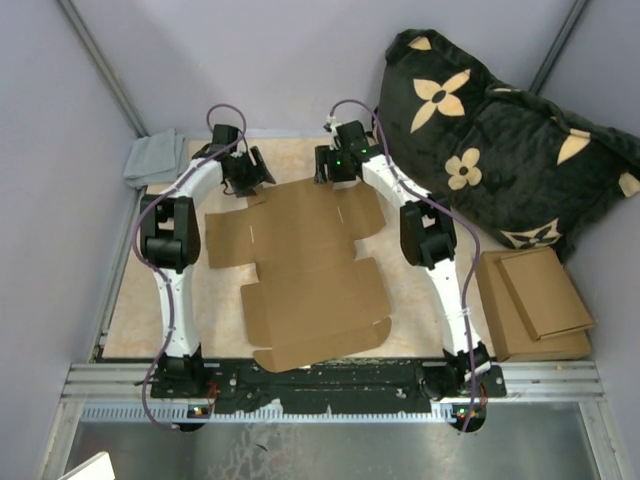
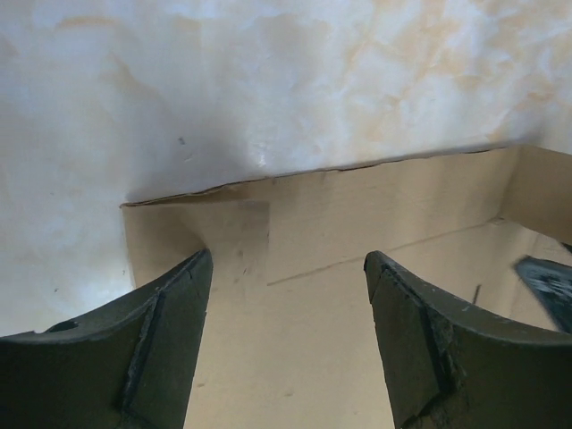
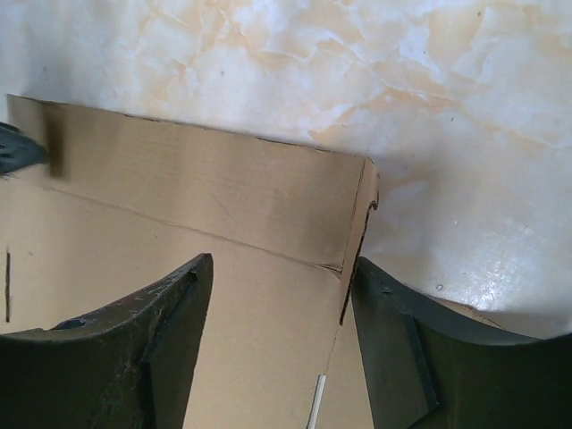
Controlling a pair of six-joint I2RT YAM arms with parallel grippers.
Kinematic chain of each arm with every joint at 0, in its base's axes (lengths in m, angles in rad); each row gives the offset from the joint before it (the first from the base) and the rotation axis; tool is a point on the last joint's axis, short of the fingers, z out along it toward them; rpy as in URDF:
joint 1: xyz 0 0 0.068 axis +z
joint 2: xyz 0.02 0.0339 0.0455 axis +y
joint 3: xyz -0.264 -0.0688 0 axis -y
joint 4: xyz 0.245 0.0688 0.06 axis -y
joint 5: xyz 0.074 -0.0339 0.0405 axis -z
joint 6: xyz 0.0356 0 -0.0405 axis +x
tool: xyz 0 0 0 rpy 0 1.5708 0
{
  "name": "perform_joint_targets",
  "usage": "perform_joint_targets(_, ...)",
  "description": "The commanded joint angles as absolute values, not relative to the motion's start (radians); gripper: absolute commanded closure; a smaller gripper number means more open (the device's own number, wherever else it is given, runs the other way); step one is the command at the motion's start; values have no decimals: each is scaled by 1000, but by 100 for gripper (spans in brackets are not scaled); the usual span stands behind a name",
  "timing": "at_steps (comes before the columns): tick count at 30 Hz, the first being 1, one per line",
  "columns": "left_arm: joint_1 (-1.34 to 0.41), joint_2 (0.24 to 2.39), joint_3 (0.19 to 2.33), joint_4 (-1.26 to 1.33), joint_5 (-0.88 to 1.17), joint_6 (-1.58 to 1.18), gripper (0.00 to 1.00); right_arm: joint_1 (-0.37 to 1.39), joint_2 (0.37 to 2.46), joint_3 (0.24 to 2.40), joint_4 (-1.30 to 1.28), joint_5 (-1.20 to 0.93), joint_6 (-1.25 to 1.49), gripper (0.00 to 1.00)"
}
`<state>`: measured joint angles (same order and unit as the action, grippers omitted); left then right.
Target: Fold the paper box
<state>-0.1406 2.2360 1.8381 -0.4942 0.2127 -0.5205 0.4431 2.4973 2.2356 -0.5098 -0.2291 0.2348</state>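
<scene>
The paper box [image 1: 305, 270] lies flat and unfolded on the marbled table, a brown cardboard sheet with flaps and crease lines. My left gripper [image 1: 245, 175] hovers over its far left corner. In the left wrist view the left gripper [image 2: 286, 256] is open, with the paper box [image 2: 357, 223] and its far edge below the gap. My right gripper [image 1: 330, 165] is over the far right part of the sheet. In the right wrist view the right gripper [image 3: 281, 261] is open above the paper box [image 3: 179, 197], its right finger [image 3: 420, 349] beside a raised flap edge. Neither gripper holds anything.
A grey cloth [image 1: 155, 158] lies at the back left corner. A large black pillow with tan flowers [image 1: 500, 140] fills the back right. Smaller brown cardboard pieces [image 1: 535, 300] lie stacked to the right of the right arm. Grey walls close in the table.
</scene>
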Motion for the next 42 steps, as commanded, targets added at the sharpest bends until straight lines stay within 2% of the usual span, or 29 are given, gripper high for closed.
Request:
perform_joint_targets(1,-143,2289,1870,-503,223,-535,24,445,2389,2234,-454,-240,216,37)
perform_joint_targets(14,-143,2319,1867,-508,226,-531,25,485,2507,2320,-471,-290,218,36)
perform_joint_targets(30,-142,2307,1869,-525,234,-530,25,497,2605,2360,-533,-223,211,36)
perform_joint_targets(36,-139,2197,1867,-542,184,-497,24,497,2497,2291,-496,-89,219,36)
perform_joint_targets(42,-130,2047,1802,-511,117,-478,24,496,2452,2340,-566,112,199,36)
